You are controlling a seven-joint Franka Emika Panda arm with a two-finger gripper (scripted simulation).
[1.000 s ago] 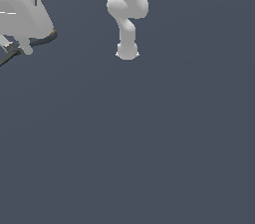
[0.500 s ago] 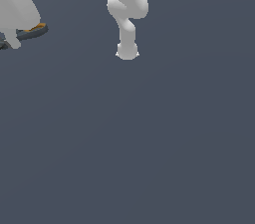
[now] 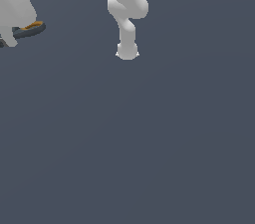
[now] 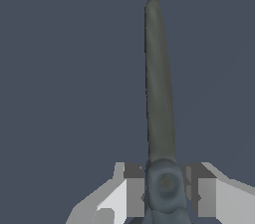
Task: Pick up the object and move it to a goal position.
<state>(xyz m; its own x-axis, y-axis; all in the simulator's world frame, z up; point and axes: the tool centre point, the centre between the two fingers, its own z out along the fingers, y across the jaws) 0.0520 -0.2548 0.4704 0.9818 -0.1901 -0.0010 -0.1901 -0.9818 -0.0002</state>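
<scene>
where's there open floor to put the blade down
Bare grey surface fills the exterior view's right and bottom, bordered above by the arm base. Crowded only at the upper left corner, where the end effector holds the blade.

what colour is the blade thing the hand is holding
Dark grey-green blade, clamped in the hand; clearest in the wrist view. The exterior view shows orange at one end.

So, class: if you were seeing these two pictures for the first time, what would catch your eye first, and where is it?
In the wrist view, a long dark-grey pointed blade juts out from between the gripper, whose fingers press against its thick rounded end. In the exterior view, the white robot arm stands at top centre, while the blade's dark and orange end shows at the exterior view's left edge.
</scene>
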